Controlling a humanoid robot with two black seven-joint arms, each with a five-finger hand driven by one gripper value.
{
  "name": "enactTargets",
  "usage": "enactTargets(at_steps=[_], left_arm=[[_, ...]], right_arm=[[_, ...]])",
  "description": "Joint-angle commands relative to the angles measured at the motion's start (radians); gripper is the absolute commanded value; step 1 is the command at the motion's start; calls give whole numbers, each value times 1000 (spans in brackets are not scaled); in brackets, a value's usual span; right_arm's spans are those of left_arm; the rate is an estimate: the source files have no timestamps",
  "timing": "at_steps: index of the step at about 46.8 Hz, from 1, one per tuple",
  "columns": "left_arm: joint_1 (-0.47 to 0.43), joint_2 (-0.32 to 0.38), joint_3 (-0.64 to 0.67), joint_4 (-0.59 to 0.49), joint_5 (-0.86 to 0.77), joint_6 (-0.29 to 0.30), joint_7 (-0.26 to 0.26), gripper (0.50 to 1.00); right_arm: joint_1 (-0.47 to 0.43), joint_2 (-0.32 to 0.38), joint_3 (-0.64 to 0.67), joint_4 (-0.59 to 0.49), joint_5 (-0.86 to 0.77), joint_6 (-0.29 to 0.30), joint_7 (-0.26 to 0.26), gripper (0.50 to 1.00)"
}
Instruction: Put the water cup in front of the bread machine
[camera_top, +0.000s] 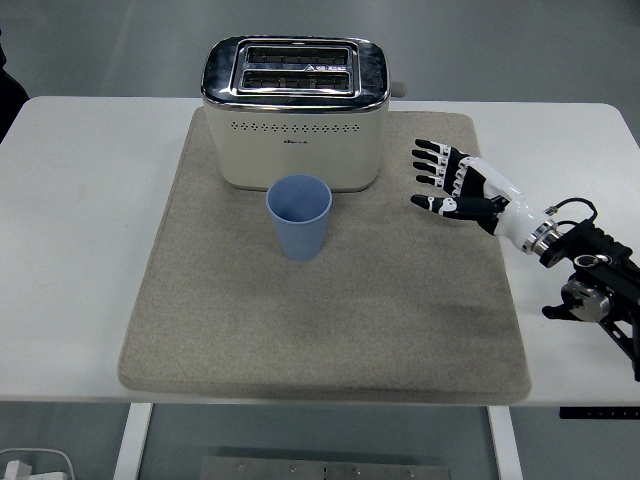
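A light blue cup (299, 216) stands upright on the beige mat (330, 310), just in front of the cream and chrome toaster (294, 110). My right hand (452, 186) hovers over the mat's right side, well to the right of the cup and apart from it. Its fingers are spread and hold nothing. The left arm does not show.
The mat covers the middle of the white table (80, 200). Bare table lies to the left and right of the mat. My right forearm (590, 280) crosses the table's right edge.
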Motion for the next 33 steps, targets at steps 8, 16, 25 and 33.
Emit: enactTargets(at_steps=[8, 16, 25, 33], left_arm=[[0, 0, 0, 0, 0, 0, 0, 1000], [0, 0, 0, 0, 0, 0, 0, 1000], [0, 0, 0, 0, 0, 0, 0, 1000], [0, 0, 0, 0, 0, 0, 0, 1000]], right_arm=[[10, -28, 1, -3, 97, 14, -36, 926], [13, -30, 37, -2, 199, 62, -150, 926], [30, -22, 82, -3, 285, 75, -263, 926], [36, -28, 90, -2, 422, 80, -352, 926]])
